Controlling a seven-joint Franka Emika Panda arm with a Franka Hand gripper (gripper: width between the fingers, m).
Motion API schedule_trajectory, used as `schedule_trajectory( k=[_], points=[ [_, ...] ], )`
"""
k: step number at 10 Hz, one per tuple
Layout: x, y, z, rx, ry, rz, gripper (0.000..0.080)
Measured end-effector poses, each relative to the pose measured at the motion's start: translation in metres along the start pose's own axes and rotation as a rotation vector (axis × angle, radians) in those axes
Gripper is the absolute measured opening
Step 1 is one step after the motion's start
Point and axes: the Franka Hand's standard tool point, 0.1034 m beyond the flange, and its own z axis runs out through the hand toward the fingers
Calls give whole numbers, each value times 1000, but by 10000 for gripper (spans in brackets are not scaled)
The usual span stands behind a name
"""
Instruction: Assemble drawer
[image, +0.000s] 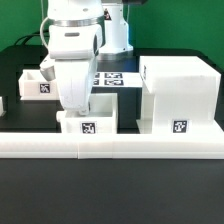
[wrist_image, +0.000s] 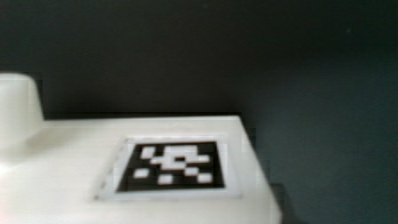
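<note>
The large boxy white housing (image: 178, 95) stands on the exterior view's right, a tag low on its front. One small white tray (image: 88, 123) sits against the border wall at centre, tag facing front. A second tray (image: 40, 82) lies further back on the left. My gripper (image: 76, 106) hangs straight down into the left part of the centre tray; its fingertips are hidden behind the tray's front. The wrist view shows no fingers, only a white tagged face (wrist_image: 175, 166) close below and a rounded white piece (wrist_image: 15, 100) beside it.
The long low white border wall (image: 110, 147) runs along the front. The marker board (image: 110, 79) lies flat behind the arm. A small white part (image: 2, 103) shows at the far left edge. The table is black (wrist_image: 267, 60).
</note>
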Motion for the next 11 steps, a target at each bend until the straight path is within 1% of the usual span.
schedule_trajectory(
  k=[1, 3, 4, 5, 7, 10, 11],
  points=[
    [8, 0, 1, 3, -15, 19, 42],
    [8, 0, 1, 3, -26, 35, 42],
    [18, 0, 0, 0, -73, 34, 42],
    [25, 0, 1, -1, -84, 30, 42],
    [22, 0, 1, 0, -84, 32, 42],
    [24, 0, 1, -4, -82, 27, 42],
    [26, 2, 2, -32, -76, 26, 42]
  ],
)
